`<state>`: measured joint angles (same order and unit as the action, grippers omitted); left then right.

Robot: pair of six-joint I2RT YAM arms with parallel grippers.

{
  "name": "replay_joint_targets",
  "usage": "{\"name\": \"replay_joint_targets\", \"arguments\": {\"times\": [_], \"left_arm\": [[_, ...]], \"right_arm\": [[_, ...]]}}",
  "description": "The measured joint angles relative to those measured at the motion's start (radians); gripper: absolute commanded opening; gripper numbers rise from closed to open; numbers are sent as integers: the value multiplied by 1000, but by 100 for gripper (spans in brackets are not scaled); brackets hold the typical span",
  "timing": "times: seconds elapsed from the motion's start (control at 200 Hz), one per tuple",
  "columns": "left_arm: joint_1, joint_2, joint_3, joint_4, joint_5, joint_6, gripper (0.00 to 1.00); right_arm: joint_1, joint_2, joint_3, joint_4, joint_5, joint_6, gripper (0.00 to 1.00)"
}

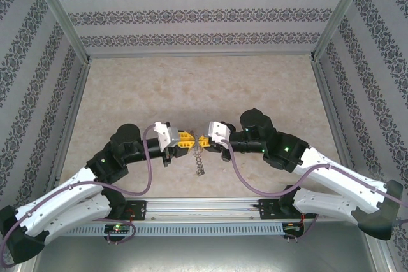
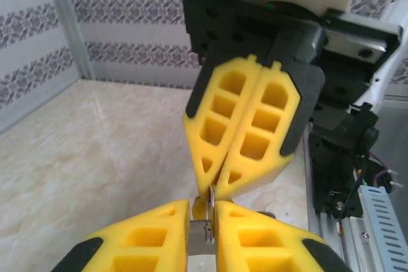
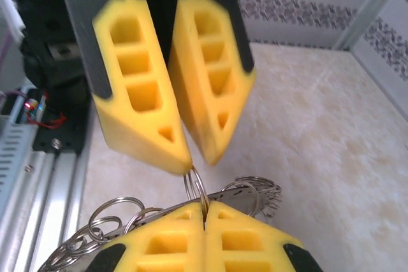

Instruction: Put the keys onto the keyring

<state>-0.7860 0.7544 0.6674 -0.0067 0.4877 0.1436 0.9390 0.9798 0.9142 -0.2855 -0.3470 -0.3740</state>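
Centrally, toward the near side of the table, the left gripper and the right gripper are set tip to tip. The keyring is found right at this meeting point. From above, its string of silver loops is seen trailing away from the fingertips toward the arm bases. That string hangs free above the marbled surface.

In the right wrist view, the right gripper's yellow fingers are pressed flat together along their whole seam. A thin double wire loop of the keyring is pinched at their tips. The flat grey body of the ring and more loops are spread just behind those fingers and to either side.

In the left wrist view, the left gripper's fingers are held slightly apart, and a strip of grey metal is seen in the gap between them. That metal is not clamped. The pinched loop is stretched across the short space between the two sets of fingertips.
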Motion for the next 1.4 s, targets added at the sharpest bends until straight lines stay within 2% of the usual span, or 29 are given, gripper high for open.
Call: {"name": "replay_joint_targets", "arguments": {"times": [0.255, 0.56, 0.734, 0.969, 1.399], "left_arm": [[-4, 89, 98, -158, -70, 61, 23], [-15, 122, 121, -232, -80, 86, 23], [-20, 114, 151, -275, -140, 82, 22], [-24, 115, 192, -283, -169, 44, 21], [-42, 197, 204, -290, -167, 3, 21]], "right_arm": [[28, 49, 43, -61, 93, -53, 0], [48, 78, 61, -105, 156, -84, 0], [52, 78, 61, -108, 206, -93, 0], [52, 76, 61, -107, 253, -93, 0], [52, 80, 61, -106, 257, -88, 0]]}}
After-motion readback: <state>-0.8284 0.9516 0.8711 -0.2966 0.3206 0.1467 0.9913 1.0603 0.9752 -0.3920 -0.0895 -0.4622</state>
